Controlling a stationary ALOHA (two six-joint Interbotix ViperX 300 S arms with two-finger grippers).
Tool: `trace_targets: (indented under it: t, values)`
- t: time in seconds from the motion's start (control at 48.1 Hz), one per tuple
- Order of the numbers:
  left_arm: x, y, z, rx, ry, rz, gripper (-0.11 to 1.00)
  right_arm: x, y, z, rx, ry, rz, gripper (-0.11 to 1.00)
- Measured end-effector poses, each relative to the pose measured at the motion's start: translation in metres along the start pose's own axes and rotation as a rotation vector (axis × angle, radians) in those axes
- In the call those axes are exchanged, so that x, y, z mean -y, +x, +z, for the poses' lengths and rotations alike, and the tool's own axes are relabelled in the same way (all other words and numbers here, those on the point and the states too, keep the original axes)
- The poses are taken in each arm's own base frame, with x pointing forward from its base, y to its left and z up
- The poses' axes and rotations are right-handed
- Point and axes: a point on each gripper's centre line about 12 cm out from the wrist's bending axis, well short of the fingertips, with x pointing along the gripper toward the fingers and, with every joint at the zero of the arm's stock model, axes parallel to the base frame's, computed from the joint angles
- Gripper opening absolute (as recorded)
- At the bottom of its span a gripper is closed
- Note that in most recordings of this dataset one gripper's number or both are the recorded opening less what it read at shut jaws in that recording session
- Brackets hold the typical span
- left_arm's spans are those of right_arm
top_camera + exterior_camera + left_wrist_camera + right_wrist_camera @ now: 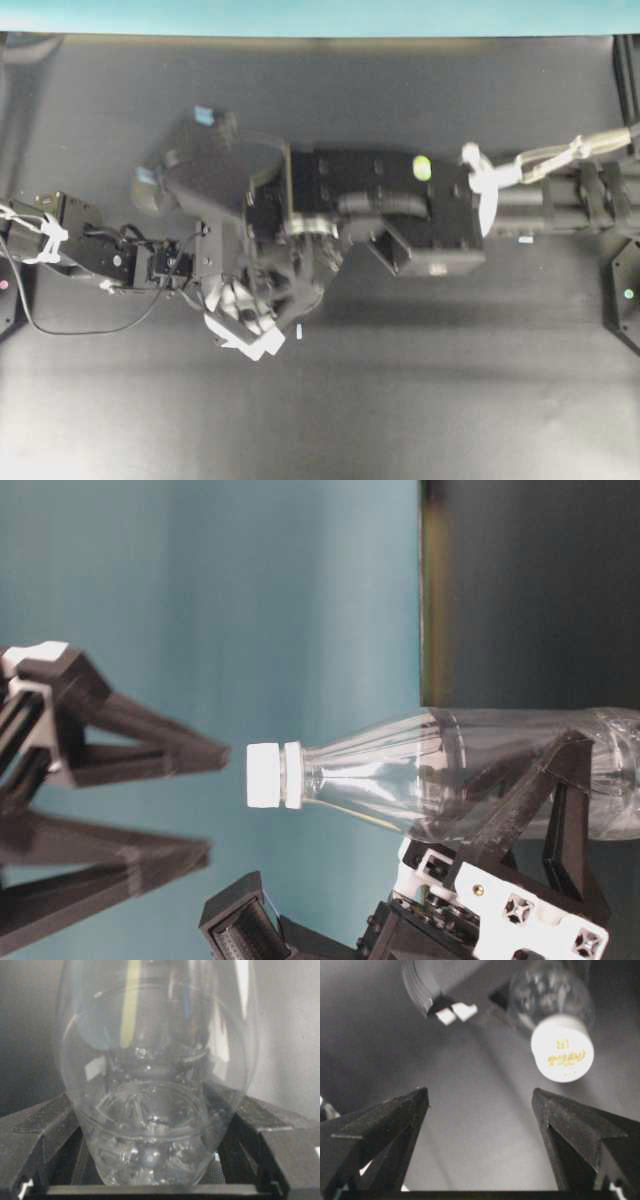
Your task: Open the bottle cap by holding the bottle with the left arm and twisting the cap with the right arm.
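- My left hand (500, 820), black with white-padded fingers, is clenched around the rounded body of the small clear plastic bottle (470, 770); in the left wrist view the bottle's base (150, 1110) sits pressed between my two black fingers (40, 1135).
- The bottle is held off the dark desk (450, 400), roughly upright, though the table-level view shows it turned on its side, its neck pointing toward my other hand.
- From overhead the bottle is almost wholly hidden under my arms, which meet left of the desk's middle, about halfway between its far and near edges.
- The small round white bottle cap (266, 775) is still seated on the neck; in the right wrist view its flat top (562, 1048) faces the camera and carries faint yellowish print that I cannot read.
- My right hand (480, 1105), with openwork triangular black fingers, is spread wide and grips nothing.
- The cap is apart from both of those fingertips: in the right wrist view it lies beyond and above the right-side tip (540, 1097), not between the two.
- In the table-level view my right hand's upper fingertip (215, 752) ends just short of the cap, with a sliver of teal background between them.
- My right arm (400, 200), the boxy screw-dotted one with a pale braided cable (560, 155), stretches in from the desk's right edge; my slimmer left arm (90, 250) comes in from the left edge with its thin black cable loop (90, 328).
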Motion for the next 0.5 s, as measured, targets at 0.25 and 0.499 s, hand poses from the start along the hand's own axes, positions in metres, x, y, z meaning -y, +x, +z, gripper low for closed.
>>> trace_targets:
  t: [0.25, 0.499]
  values:
    - [0.001, 0.0, 0.0, 0.0, 0.002, -0.001, 0.79, 0.026, 0.006, 0.012, 0.022, 0.056, -0.007, 0.8]
    - [0.001, 0.0, 0.0, -0.002, 0.001, -0.003, 0.79, 0.026, 0.01, 0.011, 0.022, 0.053, -0.009, 0.79]
